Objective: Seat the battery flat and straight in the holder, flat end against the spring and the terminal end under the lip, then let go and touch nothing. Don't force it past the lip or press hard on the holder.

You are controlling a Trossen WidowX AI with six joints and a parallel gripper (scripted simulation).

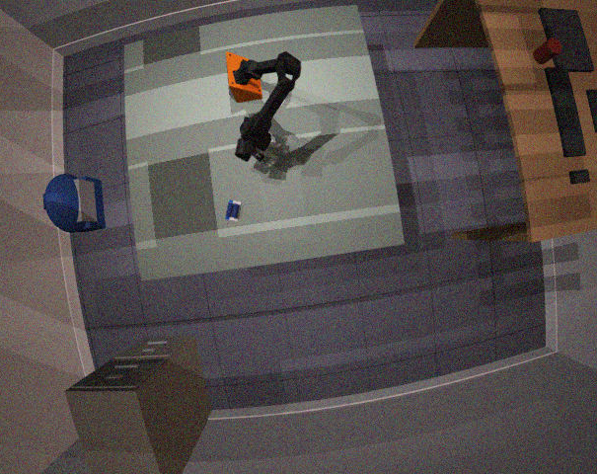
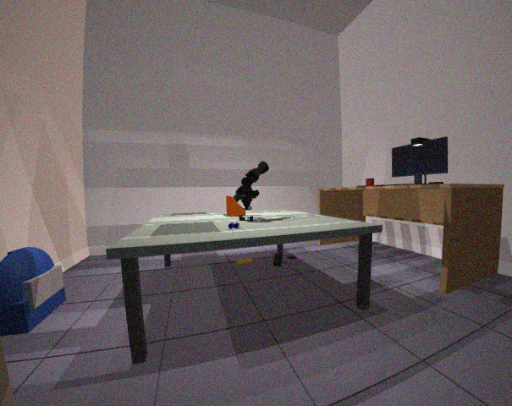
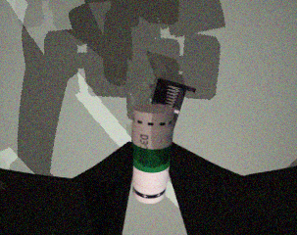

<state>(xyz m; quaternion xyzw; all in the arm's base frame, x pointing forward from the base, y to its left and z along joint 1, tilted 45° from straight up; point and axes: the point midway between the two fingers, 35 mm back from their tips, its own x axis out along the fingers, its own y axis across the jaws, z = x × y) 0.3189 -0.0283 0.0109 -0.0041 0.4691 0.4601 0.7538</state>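
Your gripper (image 3: 151,176) is clamped on the battery (image 3: 151,153) at its green band, its grey end held above the holder (image 3: 170,93). It looks light, rigid and smooth, so it may roll; a mid-body grip suits it.

- We see the gripper (image 3: 151,176) clamped on the battery (image 3: 152,153), whose far end is held above the holder (image 3: 170,93).
- The orange base block (image 1: 240,77) stands behind.
- A blue object (image 1: 232,209) lies well apart on the table (image 1: 338,214).
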